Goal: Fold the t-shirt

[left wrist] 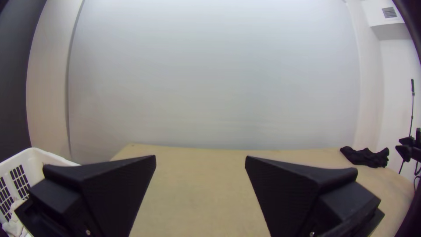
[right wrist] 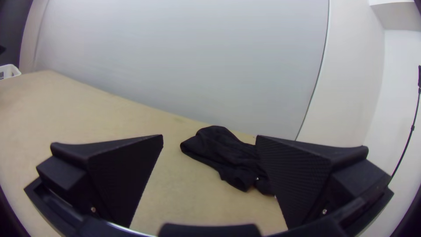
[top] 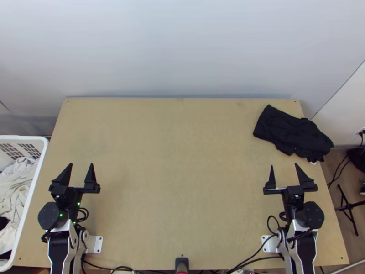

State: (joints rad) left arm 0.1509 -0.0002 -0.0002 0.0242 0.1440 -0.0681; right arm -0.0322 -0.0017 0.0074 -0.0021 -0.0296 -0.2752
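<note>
At the left side of the bench a white plastic basket with a slotted wall stands close against the edge. It contains loosely heaped whitish cloths, with a dark piece among them. At the middle of the near edge sits a small black device. Black cables run over the near right part, beside the right arm's base, and a pale mounting plate is fitted at the left arm's base.

Item under task: black t-shirt, bunched and creased, lying at the far right corner and reaching past the right edge. A bit of white shows at its near edge.

Left claw: over the near left part, fingers spread wide, gripping nothing. Right claw: over the near right part, on the near side of the garment and apart from it, likewise spread wide and empty.

Surface: light wood, flat, with small dark holes towards its corners. A smooth pale grey wall rises behind the far edge. On the right, a black tripod stand occupies the wood-toned floor. A ventilation grille is fitted high up on the right.
</note>
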